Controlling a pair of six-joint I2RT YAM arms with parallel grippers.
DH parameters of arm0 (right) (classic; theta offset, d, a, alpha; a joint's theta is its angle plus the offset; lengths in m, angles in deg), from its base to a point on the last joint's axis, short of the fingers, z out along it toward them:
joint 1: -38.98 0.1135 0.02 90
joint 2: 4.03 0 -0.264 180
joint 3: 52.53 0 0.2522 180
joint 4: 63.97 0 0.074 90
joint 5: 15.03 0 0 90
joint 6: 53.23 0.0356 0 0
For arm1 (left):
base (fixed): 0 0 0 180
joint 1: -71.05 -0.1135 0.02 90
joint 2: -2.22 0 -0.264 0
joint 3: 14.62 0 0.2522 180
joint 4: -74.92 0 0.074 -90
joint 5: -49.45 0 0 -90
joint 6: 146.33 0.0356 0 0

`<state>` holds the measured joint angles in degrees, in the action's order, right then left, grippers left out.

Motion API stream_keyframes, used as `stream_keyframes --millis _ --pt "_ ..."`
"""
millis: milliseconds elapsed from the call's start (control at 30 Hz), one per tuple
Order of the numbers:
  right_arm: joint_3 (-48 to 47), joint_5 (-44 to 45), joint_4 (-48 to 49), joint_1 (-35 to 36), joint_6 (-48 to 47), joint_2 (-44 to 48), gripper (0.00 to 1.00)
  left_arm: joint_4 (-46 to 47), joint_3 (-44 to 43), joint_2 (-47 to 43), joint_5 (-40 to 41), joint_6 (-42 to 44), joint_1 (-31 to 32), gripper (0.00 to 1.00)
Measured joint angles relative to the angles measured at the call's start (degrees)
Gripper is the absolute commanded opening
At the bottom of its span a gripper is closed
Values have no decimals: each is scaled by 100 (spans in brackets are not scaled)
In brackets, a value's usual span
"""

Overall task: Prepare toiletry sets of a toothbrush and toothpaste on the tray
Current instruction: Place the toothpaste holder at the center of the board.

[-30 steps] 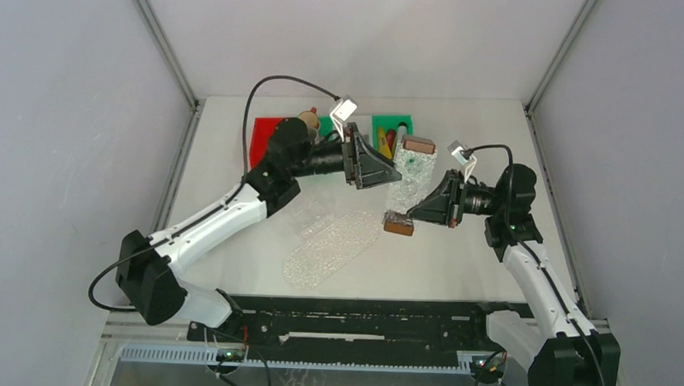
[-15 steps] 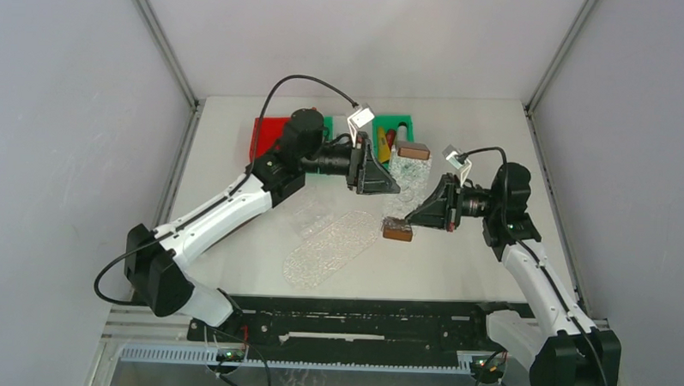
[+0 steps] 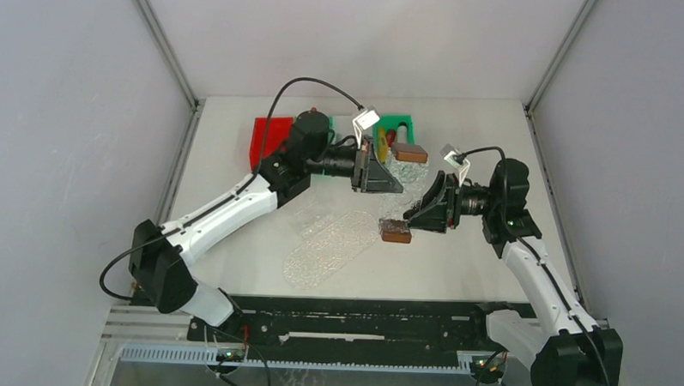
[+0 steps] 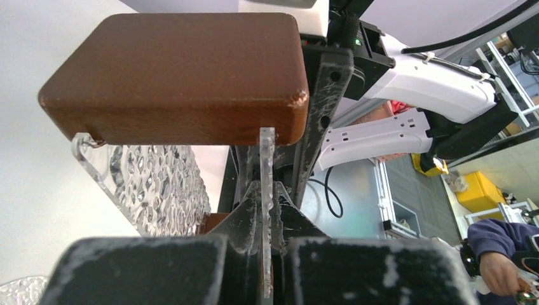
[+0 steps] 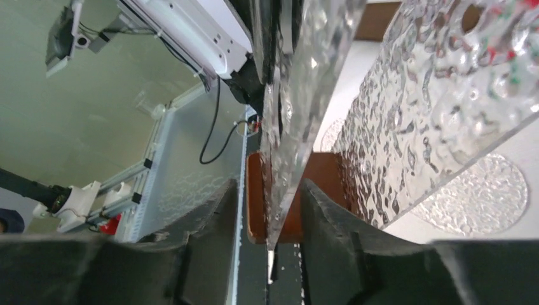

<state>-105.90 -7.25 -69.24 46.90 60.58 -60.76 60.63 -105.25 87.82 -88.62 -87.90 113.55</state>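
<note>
A clear, dimpled tray (image 3: 413, 185) with a brown wooden handle at each end (image 3: 410, 152) (image 3: 396, 231) stands tilted on edge between both arms. My left gripper (image 3: 394, 179) is shut on the tray's thin clear wall (image 4: 267, 159), just under the far handle (image 4: 178, 76). My right gripper (image 3: 411, 218) is open; its fingers (image 5: 210, 222) stand on either side of the clear wall (image 5: 283, 146) near the lower handle (image 5: 321, 184), with a gap on each side. Small yellow and red tubes (image 3: 383, 143) lie in the green bin. No toothbrush shows.
A green bin (image 3: 401, 124) and a red bin (image 3: 267, 137) sit at the back of the table. A clear oval dish (image 3: 332, 248) lies flat on the table in front of the tray, and a smaller clear piece (image 3: 310, 214) lies to its left.
My left gripper shut on the tray's wall. My right gripper, shut on the tray before, has opened. The tray's near end stayed about where it was.
</note>
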Motion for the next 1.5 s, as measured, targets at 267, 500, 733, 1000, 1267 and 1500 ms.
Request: stream_keyframes --millis 267,500,733,1000,1267,1500 --pt "-181 -109 -232 -234 -304 98 84 1410 1908 -1384 417 -964 -588 0" --pt "-238 -127 -413 -431 -446 214 86 2426 3578 -3209 1360 -1882 -1775 0" --pt "-238 -31 -575 -533 -551 221 86 2667 4605 -4607 2605 -2645 -3213 0" --pt "-240 98 -715 -570 -684 225 86 2645 5209 -5036 3707 -3252 -4616 0" --pt "-240 175 -833 -597 -761 225 87 3064 5925 -4846 5130 -3700 -5086 0" --pt "-240 221 -837 -597 -811 225 87 3886 6216 -4221 6389 -3829 -5121 0"
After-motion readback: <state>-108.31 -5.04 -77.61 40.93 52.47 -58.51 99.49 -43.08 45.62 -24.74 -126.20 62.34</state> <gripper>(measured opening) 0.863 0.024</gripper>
